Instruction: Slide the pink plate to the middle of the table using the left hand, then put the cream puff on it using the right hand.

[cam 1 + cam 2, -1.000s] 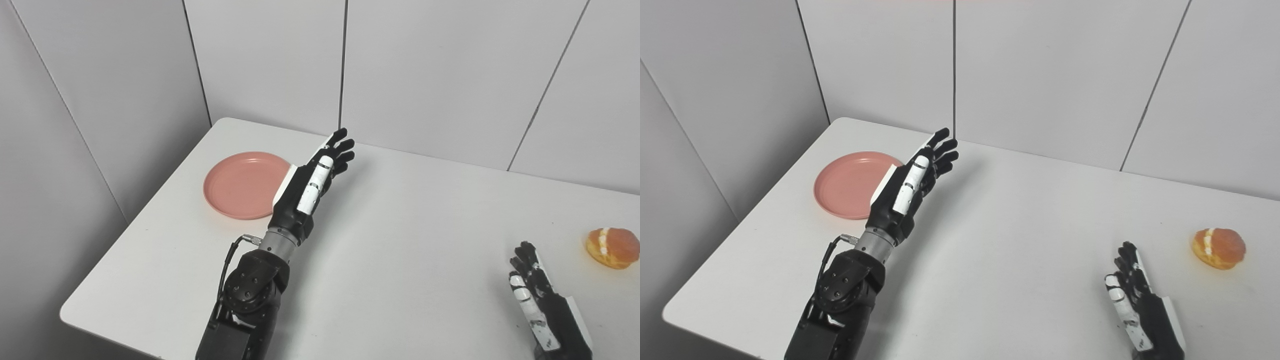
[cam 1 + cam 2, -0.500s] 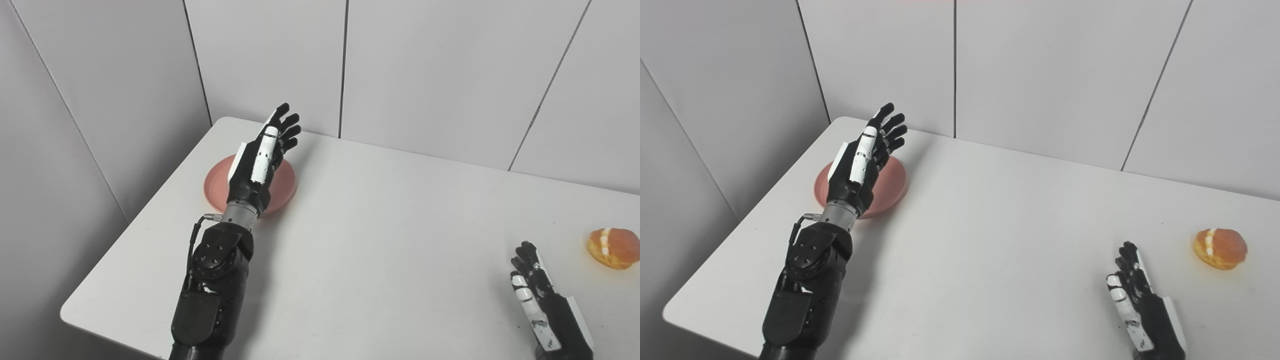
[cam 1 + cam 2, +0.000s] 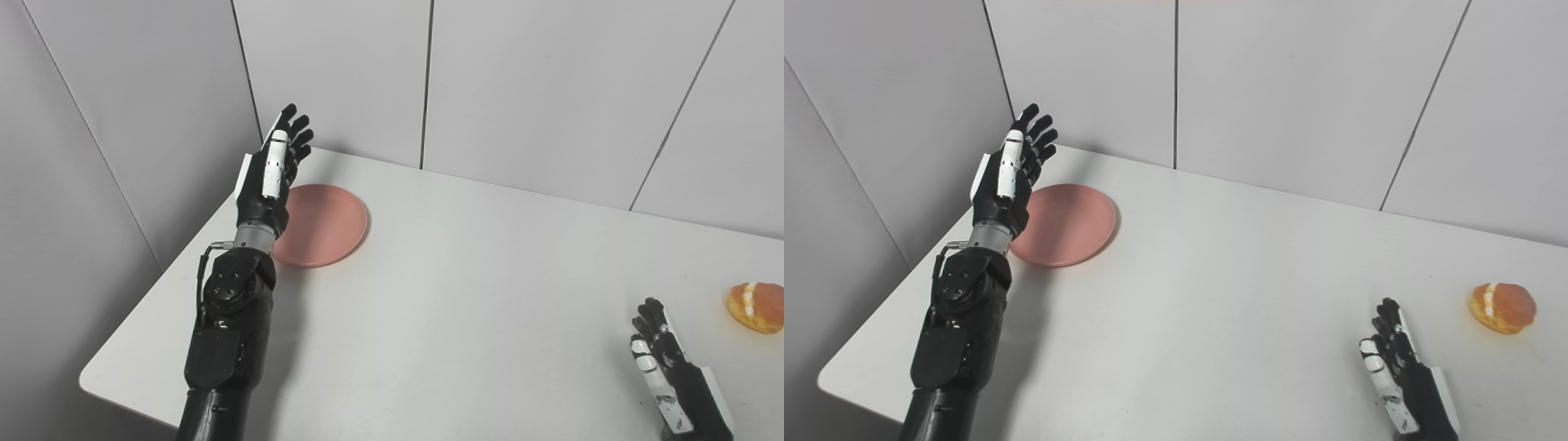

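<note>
The tabletop [image 3: 478, 306] lay bare across its middle, open passage from the pink plate [image 3: 321, 223] at 10 o'clock to the cream puff [image 3: 756, 306] at 3 o'clock. Wall panels [image 3: 343, 73] closed off 12 o'clock and the left side (tight behind the plate). The left hand [image 3: 269, 177], fingers spread, stood at the plate's left rim; the right hand [image 3: 670, 373] rested open at 5 o'clock, short of the puff.

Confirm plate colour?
Pink, plain with no pattern. The plate shows best in the left eye view, near the table's far left corner.
</note>
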Robot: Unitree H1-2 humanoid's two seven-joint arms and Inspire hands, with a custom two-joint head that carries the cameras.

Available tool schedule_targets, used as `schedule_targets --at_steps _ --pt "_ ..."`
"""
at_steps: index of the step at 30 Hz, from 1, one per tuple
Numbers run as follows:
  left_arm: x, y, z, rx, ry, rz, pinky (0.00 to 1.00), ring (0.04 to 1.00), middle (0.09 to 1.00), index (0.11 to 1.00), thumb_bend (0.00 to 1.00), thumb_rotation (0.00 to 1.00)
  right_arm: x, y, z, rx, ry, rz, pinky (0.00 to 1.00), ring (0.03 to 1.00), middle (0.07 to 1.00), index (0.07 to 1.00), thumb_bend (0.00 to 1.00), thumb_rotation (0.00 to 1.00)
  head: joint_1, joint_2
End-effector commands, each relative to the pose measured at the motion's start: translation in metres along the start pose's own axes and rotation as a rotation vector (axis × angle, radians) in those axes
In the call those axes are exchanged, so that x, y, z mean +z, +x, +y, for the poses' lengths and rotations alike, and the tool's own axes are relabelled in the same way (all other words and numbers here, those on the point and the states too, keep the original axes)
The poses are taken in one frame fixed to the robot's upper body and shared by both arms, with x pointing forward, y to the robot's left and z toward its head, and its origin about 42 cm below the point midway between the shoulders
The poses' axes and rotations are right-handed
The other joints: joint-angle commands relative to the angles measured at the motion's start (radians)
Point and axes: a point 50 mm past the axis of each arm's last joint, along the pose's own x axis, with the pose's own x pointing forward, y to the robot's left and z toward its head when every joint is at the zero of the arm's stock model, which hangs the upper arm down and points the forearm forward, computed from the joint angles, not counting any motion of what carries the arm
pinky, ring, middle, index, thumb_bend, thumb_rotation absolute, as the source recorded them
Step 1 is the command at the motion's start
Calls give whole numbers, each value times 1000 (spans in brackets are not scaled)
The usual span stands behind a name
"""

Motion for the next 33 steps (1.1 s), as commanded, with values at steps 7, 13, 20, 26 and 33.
schedule_targets --at_steps 7,13,20,26,33 --pt "24 21 21 51 -19 -82 908 897 907 896 389 1000 -23 -15 2 -18 38 97 1000 1000 1000 1000 295 708 -2 -1" --pt "21 23 36 89 -14 -62 913 895 906 893 393 1000 -22 -15 2 -18 15 92 1000 1000 1000 1000 292 713 1 -2" --pt "15 24 54 123 -38 -46 925 902 912 903 375 1000 -20 -15 2 -17 17 95 1000 1000 1000 1000 277 689 1 -1" --pt "6 25 68 132 -30 -18 952 925 932 914 371 1000 -20 -16 3 -15 21 93 1000 1000 1000 1000 279 713 -1 0" --pt "-8 28 83 170 -47 23 951 923 925 911 357 1000 -20 -16 3 -12 23 92 1000 1000 1000 1000 275 691 -2 1"
